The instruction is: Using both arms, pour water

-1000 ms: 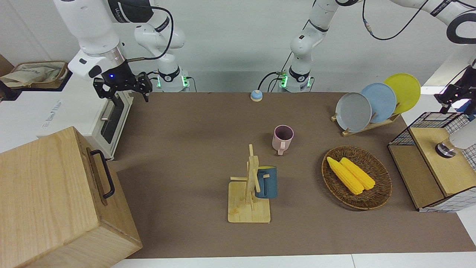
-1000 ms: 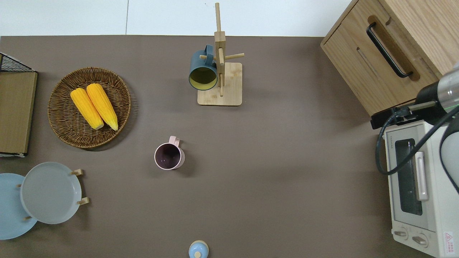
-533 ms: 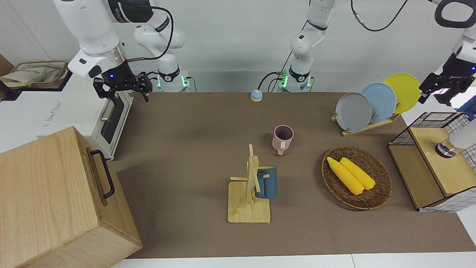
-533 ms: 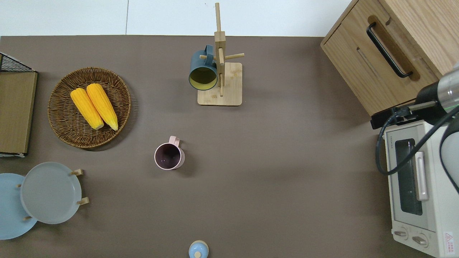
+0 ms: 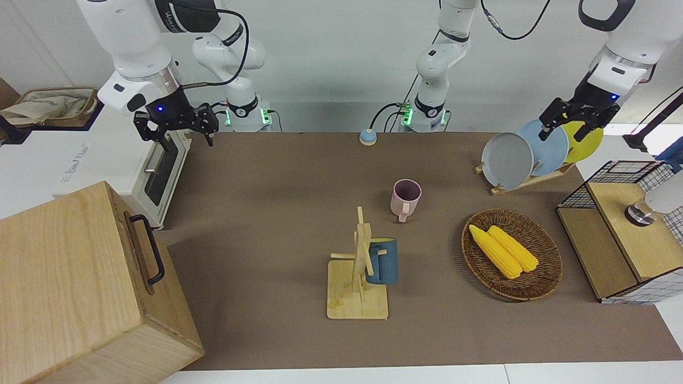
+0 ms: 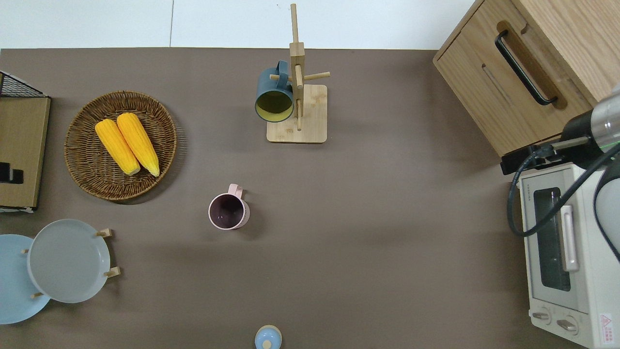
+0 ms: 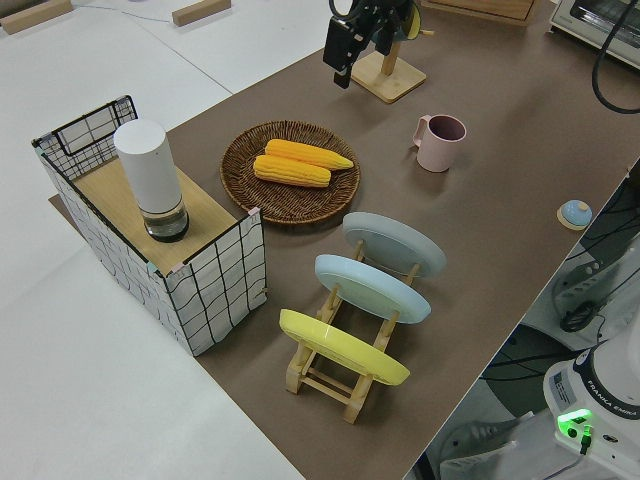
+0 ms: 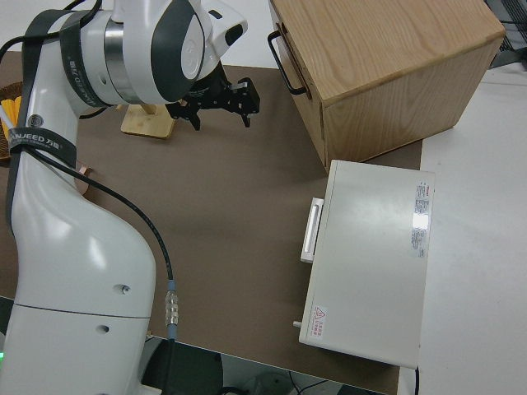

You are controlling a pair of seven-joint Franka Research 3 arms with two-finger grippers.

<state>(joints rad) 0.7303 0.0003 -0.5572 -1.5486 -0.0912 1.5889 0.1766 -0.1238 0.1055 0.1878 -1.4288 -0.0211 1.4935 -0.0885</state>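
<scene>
We find no pouring begun: left gripper (image 5: pixel 579 118) and right gripper (image 5: pixel 176 127) both hang empty, fingers apart; pink mug (image 5: pixel 405 198) and blue mug (image 5: pixel 382 260) untouched.

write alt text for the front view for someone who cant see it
Two white robot arms hang above a brown table, the left gripper open by the rack of plates, the right gripper open by the white toaster oven. A pink mug stands mid-table, nearer to the robots than a blue mug on a wooden stand.
</scene>
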